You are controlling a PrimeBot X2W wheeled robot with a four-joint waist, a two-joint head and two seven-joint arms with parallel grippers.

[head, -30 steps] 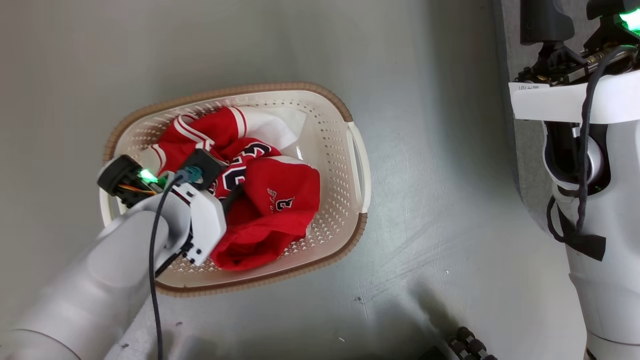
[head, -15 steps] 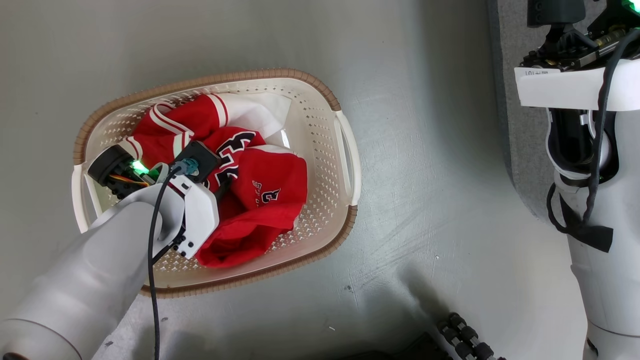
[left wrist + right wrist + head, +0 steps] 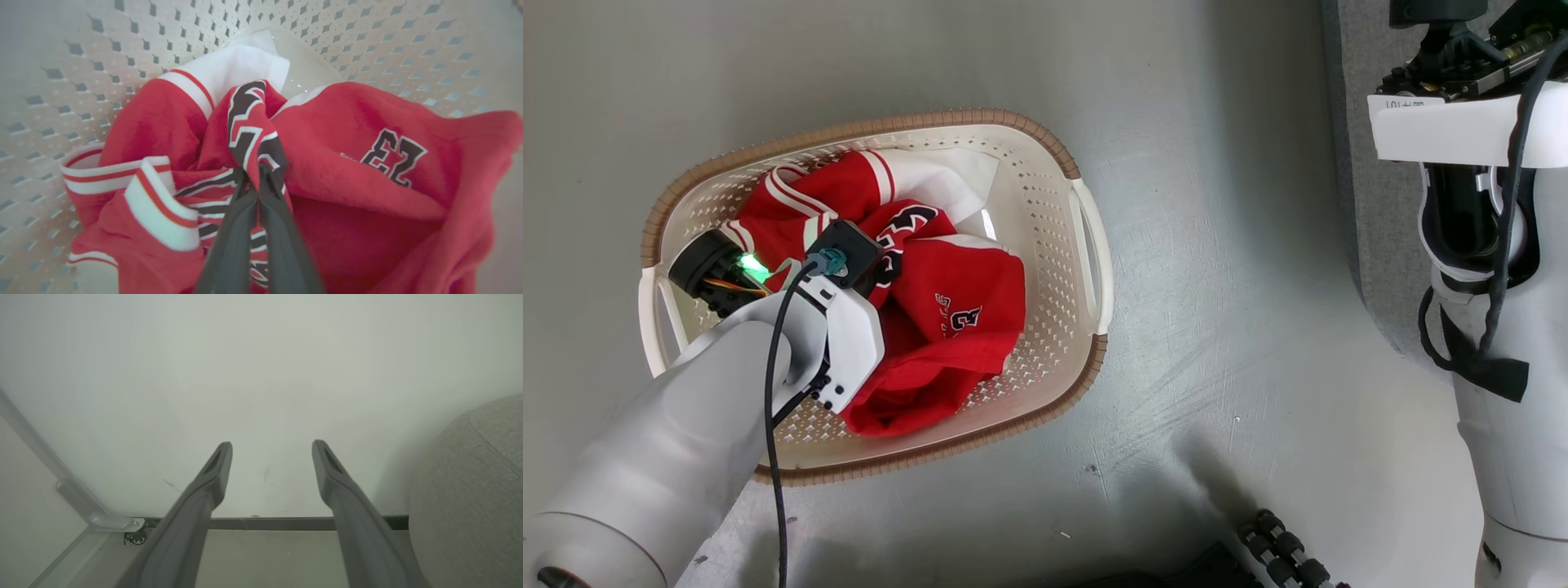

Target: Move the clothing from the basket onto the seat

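Note:
The cream basket (image 3: 1045,245) with its brown rim stands on the grey floor, left of centre in the head view. Red jerseys (image 3: 964,294) with white panels and navy numbers lie bunched inside it. My left arm (image 3: 849,335) reaches down into the basket and covers its own fingers there. In the left wrist view my left gripper (image 3: 257,173) is shut on a raised fold of red jersey (image 3: 251,122) with navy lettering, against the perforated basket wall (image 3: 367,41). My right gripper (image 3: 271,453) hangs open and empty facing a wall. The grey sofa (image 3: 470,490) (image 3: 1349,204) lies to the right.
My right arm (image 3: 1503,343) with its dangling black cable stands along the right edge of the head view. A black ribbed part (image 3: 1286,551) shows at the bottom. In the right wrist view a pale panel on a small caster (image 3: 137,537) stands at the left by the dark baseboard.
The camera shifted, so the basket sits slightly further left in view. The left fingers have closed and the numbered fold has bunched up toward them. The right arm has hardly moved.

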